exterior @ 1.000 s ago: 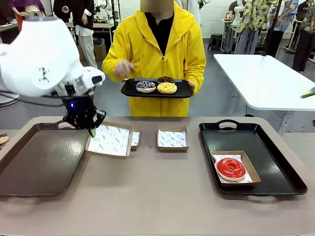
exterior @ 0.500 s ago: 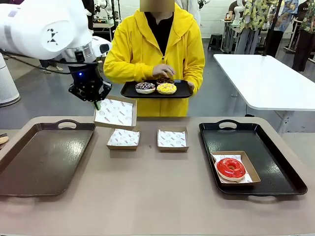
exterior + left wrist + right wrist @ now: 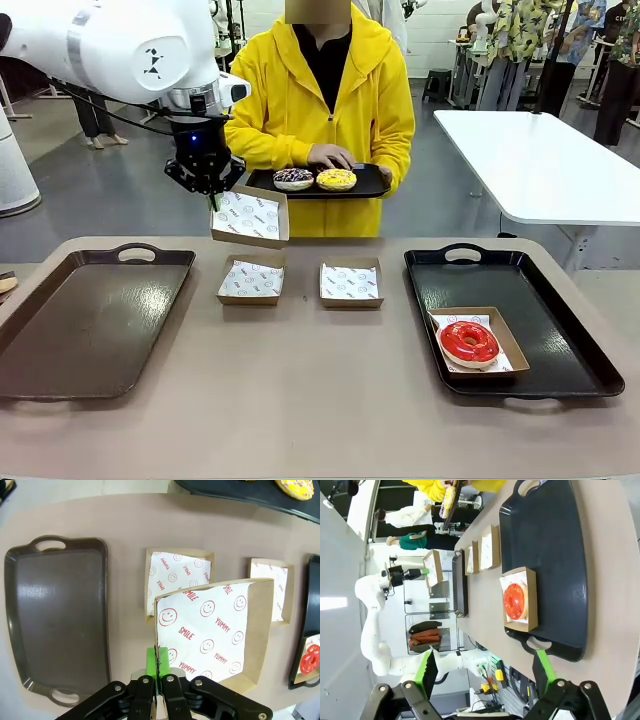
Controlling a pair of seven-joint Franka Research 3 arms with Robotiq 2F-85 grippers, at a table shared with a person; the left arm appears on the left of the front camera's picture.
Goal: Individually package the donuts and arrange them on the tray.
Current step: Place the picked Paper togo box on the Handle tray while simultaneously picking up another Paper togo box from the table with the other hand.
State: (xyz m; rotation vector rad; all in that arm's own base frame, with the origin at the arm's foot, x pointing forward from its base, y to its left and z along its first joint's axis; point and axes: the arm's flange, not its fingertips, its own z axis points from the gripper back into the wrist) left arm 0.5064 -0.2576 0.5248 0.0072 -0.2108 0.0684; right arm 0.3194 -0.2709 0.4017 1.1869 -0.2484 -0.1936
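My left gripper (image 3: 213, 197) is shut on the rim of a paper-lined cardboard box (image 3: 250, 216) and holds it in the air, just below the small black tray (image 3: 368, 183) that the person holds. On that tray lie the purple donut (image 3: 293, 178) and the yellow donut (image 3: 336, 179). The person's hand (image 3: 330, 155) rests behind them and hides the chocolate one. The red donut (image 3: 469, 342) sits in a box on the right black tray (image 3: 540, 300). In the left wrist view my left gripper (image 3: 157, 662) pinches the box (image 3: 215, 630). My right gripper (image 3: 485, 669) is open, hovering off the tray's end.
Two empty lined boxes (image 3: 251, 279) (image 3: 351, 282) lie side by side mid-table. A large brown tray (image 3: 90, 320) fills the table's left. A white table (image 3: 540, 160) stands behind at the right.
My left arm has lifted the box off the table near the brown tray and carried it up and to the right, toward the person's tray. The person's hand has settled onto their tray.
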